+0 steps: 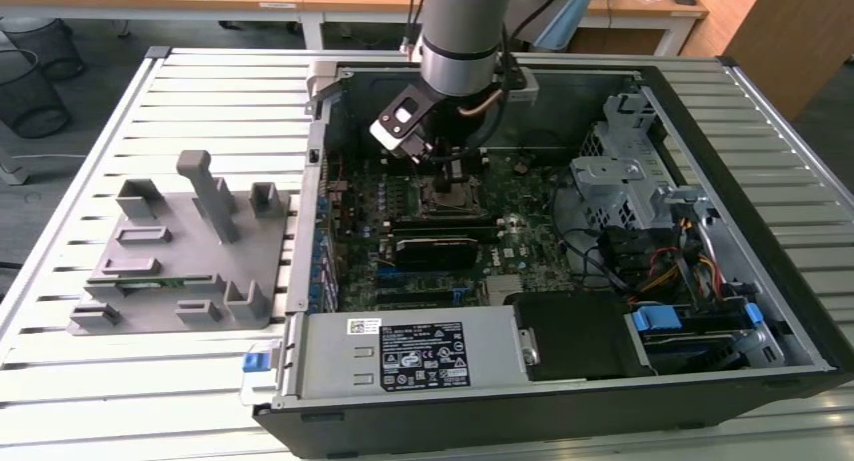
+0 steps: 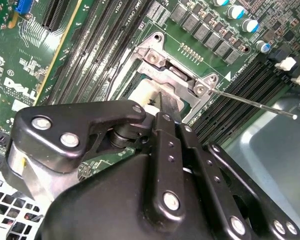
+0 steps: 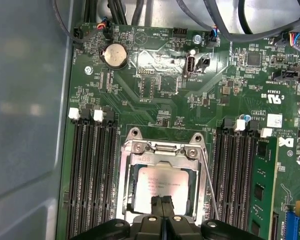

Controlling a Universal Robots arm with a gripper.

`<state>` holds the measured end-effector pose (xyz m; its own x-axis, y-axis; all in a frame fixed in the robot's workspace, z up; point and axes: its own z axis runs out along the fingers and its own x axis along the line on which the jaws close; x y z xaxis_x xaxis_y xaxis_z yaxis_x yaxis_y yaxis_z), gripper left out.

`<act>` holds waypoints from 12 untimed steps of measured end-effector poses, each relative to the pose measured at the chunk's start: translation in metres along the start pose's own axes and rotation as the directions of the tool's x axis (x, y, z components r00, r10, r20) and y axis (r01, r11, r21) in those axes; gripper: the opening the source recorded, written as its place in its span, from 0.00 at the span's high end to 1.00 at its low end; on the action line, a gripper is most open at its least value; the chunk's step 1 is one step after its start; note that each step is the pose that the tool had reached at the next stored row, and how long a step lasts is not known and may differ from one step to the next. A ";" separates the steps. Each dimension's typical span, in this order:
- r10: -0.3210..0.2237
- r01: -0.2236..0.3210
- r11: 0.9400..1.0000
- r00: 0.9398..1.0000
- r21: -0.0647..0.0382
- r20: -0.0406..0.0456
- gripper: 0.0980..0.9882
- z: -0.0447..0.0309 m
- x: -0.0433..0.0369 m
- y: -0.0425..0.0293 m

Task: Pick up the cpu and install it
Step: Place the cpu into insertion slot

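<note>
The end effector (image 3: 163,199) has its two dark fingers pressed together, with only a thin seam between them and nothing gripped. In the first wrist view the tips stand over the cpu (image 3: 160,181); whether they touch its surface I cannot tell. The cpu lies flat in its socket, silver-grey top facing up, inside the metal socket frame (image 3: 162,147). In the second wrist view the end effector (image 2: 165,101) points down at the same spot, where a bright patch of the cpu (image 2: 141,95) shows just beside the tip. A thin lever rod (image 2: 255,104) runs away from the frame's corner.

Banks of black memory slots (image 3: 90,170) flank the socket on both sides. Further along the green motherboard (image 3: 155,107) sits a round coin cell (image 3: 114,55).

In the exterior view the end effector (image 1: 434,159) hangs in the upper middle of the frame, reaching down into an open computer case (image 1: 561,421). The case fills the centre and right of the frame and lies on a slatted metal tabletop (image 1: 227,91). A silver power supply (image 1: 400,353) lies along the case's lower edge, and a metal drive cage (image 1: 621,176) stands towards the exterior view's right. On the exterior view's left, well apart from the end effector, a grey plastic fixture (image 1: 187,251) rests on the tabletop.
</note>
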<state>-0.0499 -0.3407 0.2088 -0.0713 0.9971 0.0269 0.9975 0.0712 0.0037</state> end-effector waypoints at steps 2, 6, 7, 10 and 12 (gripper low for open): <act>0.000 0.000 1.000 1.000 0.000 0.000 0.99 0.0000 -0.0001 0.0006; 0.000 0.000 1.000 1.000 0.000 0.000 0.99 0.0000 -0.0002 0.0020; 0.000 0.000 1.000 1.000 0.000 0.000 0.99 0.0000 -0.0002 0.0023; 0.000 0.000 1.000 1.000 0.000 0.000 0.99 0.0000 -0.0003 0.0046; 0.000 0.000 1.000 1.000 0.000 0.000 0.99 0.0000 -0.0003 0.0049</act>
<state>-0.0450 -0.3407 0.2088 -0.0713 0.9971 0.0269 0.9975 0.0712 0.0036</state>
